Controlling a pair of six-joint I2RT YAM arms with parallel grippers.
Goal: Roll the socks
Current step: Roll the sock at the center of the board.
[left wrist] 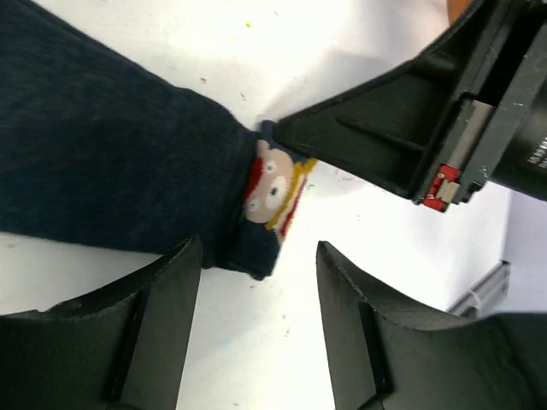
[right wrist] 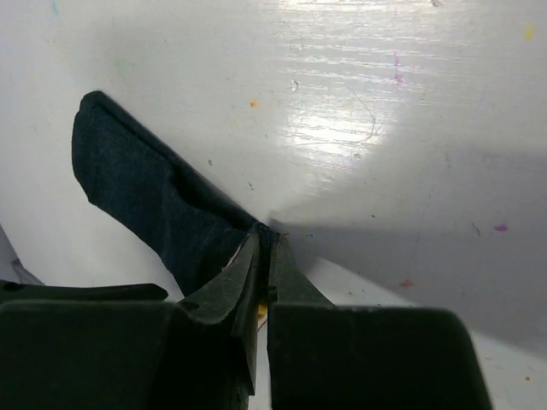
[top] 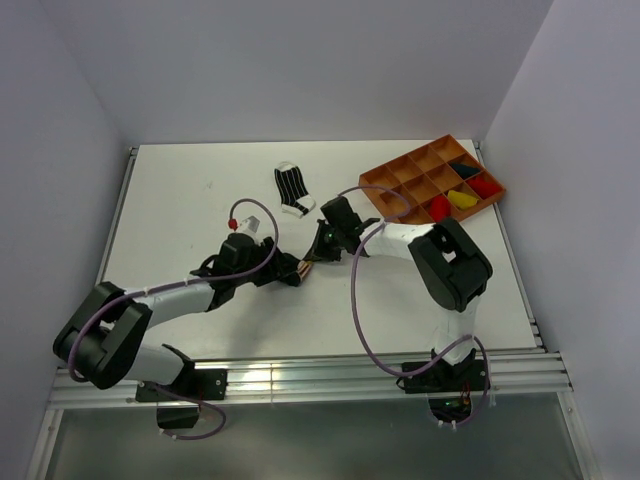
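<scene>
The dark navy sock [left wrist: 111,162] lies flat on the white table, its patterned cuff [left wrist: 273,192] towards the right gripper. My right gripper [right wrist: 267,237] is shut on the cuff edge of the navy sock [right wrist: 145,192]; its fingers also show in the left wrist view [left wrist: 376,145]. My left gripper [left wrist: 258,249] is open and empty, its jaws standing either side of the cuff's lower corner, just above the table. In the top view both grippers, left [top: 290,272] and right [top: 318,250], meet at mid-table. The black-and-white striped sock [top: 293,190] lies flat behind them.
An orange compartment tray [top: 400,170] stands at the back right, holding red pieces [top: 440,207], a yellow bundle [top: 461,199] and a dark piece [top: 464,169]. White walls close in the table on three sides.
</scene>
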